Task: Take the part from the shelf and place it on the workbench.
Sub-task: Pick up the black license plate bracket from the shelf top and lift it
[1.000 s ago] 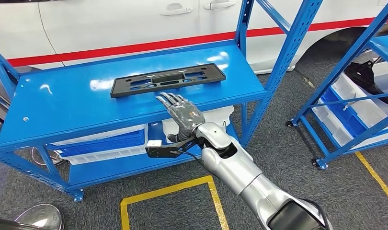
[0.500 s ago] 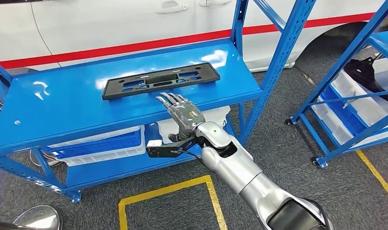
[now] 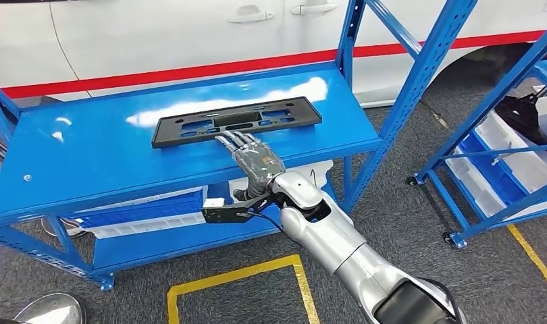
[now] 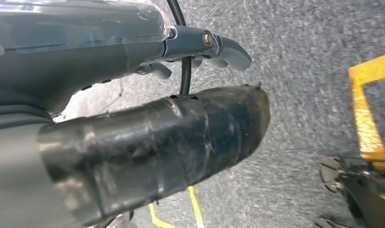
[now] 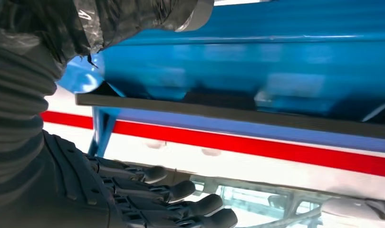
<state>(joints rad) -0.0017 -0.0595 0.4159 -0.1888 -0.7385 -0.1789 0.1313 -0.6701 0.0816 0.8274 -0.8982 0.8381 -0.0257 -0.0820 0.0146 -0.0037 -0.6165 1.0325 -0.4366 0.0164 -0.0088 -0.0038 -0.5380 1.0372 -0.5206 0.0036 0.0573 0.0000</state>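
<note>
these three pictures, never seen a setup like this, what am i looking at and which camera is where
A humanoid robot with silver arms. The wide picture is from its head, looking down. Its right hand, fingers stretched out flat, reaches over a blue shelf towards a flat black part lying there; it holds nothing yet. A white car stands behind. The other two come from wrist cameras and are turned: the right one looks past the fingers across the shelf, the left one shows the left hand above grey floor.

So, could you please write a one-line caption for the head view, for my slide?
The right hand, fingers extended, reaches toward the black part lying flat on the blue shelf.
</note>
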